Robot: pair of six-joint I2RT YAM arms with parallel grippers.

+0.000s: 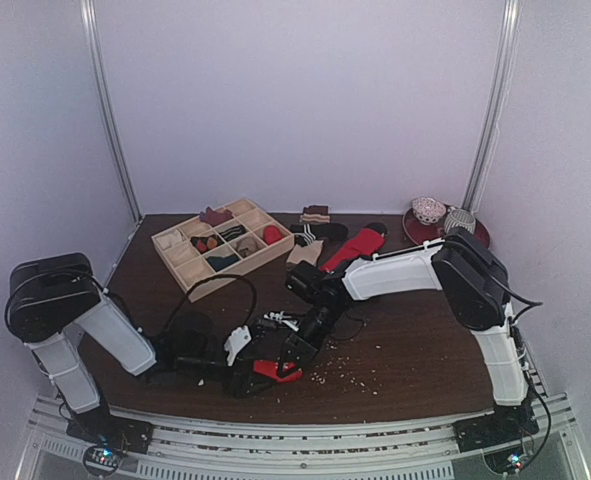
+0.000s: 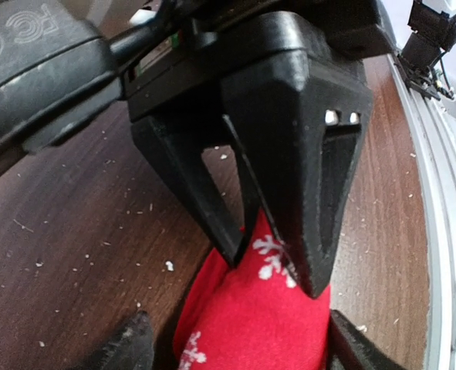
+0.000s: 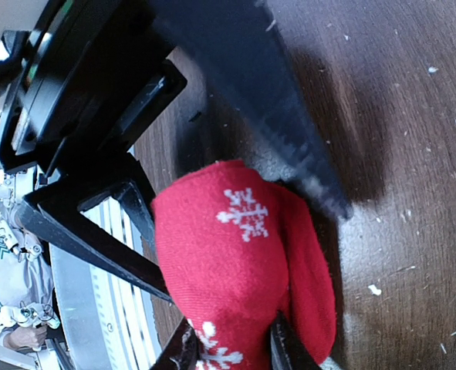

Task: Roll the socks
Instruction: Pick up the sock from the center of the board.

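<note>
Right gripper [image 3: 234, 348] is being clamped on the red sock [image 3: 235, 247] (white snowflakes on it), with the fabric pinched between its fingers. Left gripper [image 2: 243, 351] is being held spread, one finger on each side of that same sock, a gap showing on one side. The sock is being held low at the table [image 1: 415, 340], well in front of the wooden box [image 1: 240, 268], toward the arm bases.

Your two arms converge front-centre on dark brown wooden table [image 1: 405, 340]. Left gripper [image 1: 247, 378], right gripper [image 1: 290, 358] meet at small red fabric bundle [image 1: 275, 371]. Pale wooden compartment tray [image 1: 237, 270] behind; long red sock [image 1: 355, 248] flat nearby.
</note>
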